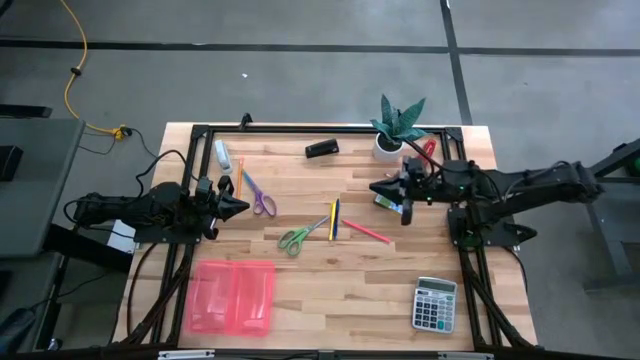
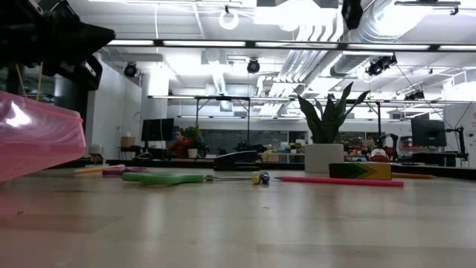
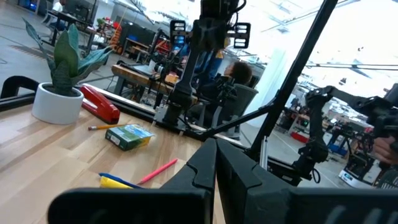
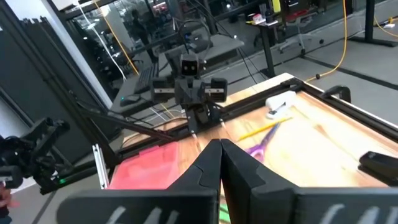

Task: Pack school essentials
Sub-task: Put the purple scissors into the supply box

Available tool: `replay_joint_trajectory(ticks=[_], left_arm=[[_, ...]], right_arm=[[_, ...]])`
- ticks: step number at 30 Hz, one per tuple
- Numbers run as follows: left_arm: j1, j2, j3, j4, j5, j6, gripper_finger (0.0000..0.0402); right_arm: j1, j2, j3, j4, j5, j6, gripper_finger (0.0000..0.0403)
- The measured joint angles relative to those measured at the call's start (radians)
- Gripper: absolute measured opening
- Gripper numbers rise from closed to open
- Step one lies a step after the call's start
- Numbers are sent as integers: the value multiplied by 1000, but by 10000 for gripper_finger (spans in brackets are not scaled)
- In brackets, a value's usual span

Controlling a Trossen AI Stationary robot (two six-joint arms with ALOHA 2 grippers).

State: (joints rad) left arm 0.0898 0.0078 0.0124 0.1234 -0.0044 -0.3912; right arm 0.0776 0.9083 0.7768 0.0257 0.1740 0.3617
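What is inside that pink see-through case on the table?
The pink case looks empty from above: through its translucent plastic only the wooden table shows. The scissors and pencils lie outside it. The low view catches only its edge, so small flat contents cannot be ruled out.

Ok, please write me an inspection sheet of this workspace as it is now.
Surface: light wooden table, black frame.
Job's things: purple-handled scissors, green-handled scissors, yellow, blue and red pencils mid-table, small green-blue box, pink translucent pouch.
Clutter: grey calculator, potted plant, red oblong object, black stapler.
Grippers: left gripper and right gripper shut, empty.
Cables: yellow floor cable.
Surroundings: lab benches, seated person.
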Motion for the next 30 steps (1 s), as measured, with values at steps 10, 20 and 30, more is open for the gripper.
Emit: replay_joint_trajectory(ticks=[10, 20, 30], left_arm=[[2, 26, 3, 256, -162, -227, 1], [2, 441, 462, -190, -187, -40, 1], [52, 823, 876, -868, -123, 226, 1]], right_arm=[[0, 35, 40, 0, 4, -14, 0], [-14, 35, 40, 0, 62, -127, 0], [-19, 33, 40, 0, 57, -161, 0]])
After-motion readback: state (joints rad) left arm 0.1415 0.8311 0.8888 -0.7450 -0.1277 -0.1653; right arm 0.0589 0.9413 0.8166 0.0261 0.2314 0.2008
